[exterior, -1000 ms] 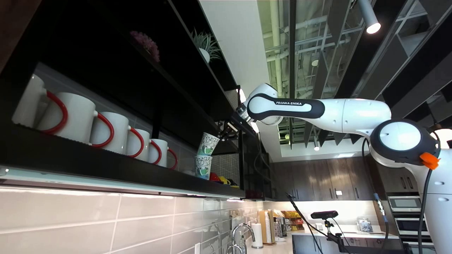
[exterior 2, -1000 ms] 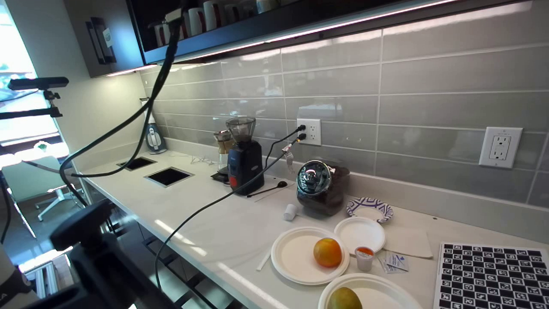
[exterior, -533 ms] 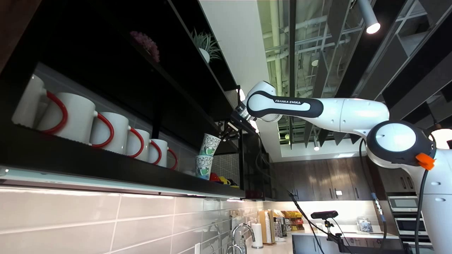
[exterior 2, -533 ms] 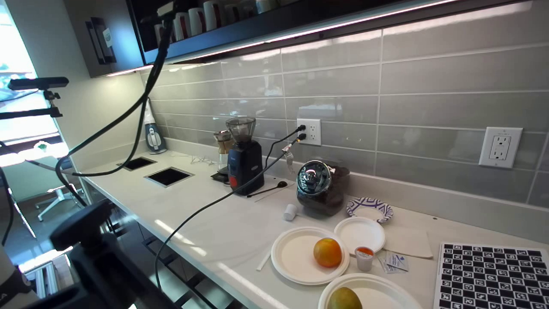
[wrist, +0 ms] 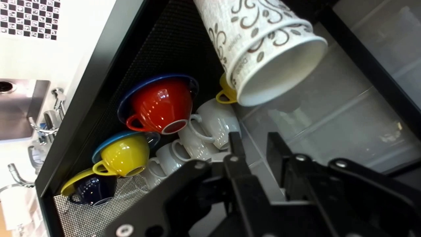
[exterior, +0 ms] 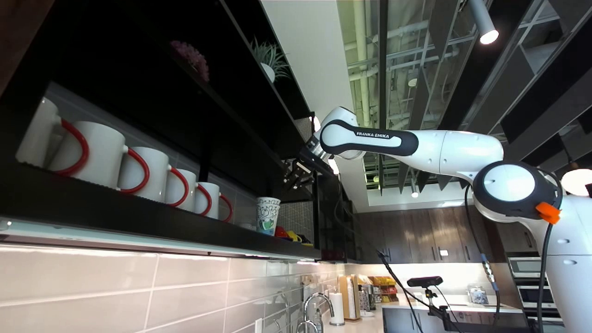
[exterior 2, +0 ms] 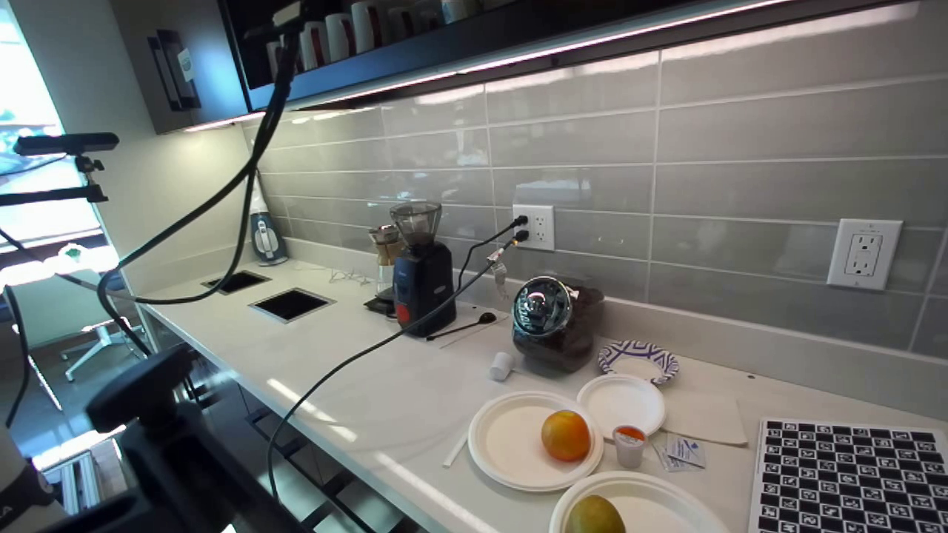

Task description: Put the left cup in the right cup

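Observation:
The left cup [exterior: 268, 200] is a patterned paper cup. It sits nested inside the right cup [exterior: 267, 219], which stands upright on the shelf and has a green cup print and a bluish base. In the wrist view the left cup [wrist: 284, 67] shows as the inner rim and opening, and the right cup [wrist: 238, 28] as the outer wall. Most of the left cup is hidden inside the right cup. My gripper [exterior: 290, 183] is above and beside the stack, apart from it. In the wrist view the gripper [wrist: 253, 135] has its fingers apart, with nothing between them.
White mugs with red handles [exterior: 143, 173] stand along the shelf [exterior: 152, 222]. A red cup [wrist: 162, 105], a yellow cup [wrist: 126, 156], a dark blue cup [wrist: 95, 189] and several white mugs [wrist: 218, 121] are near the stack. An upper shelf hangs above the gripper.
The left cup was held tilted above the right cup; now it is nested inside it. My gripper has let go and opened, and the arm has shifted slightly.

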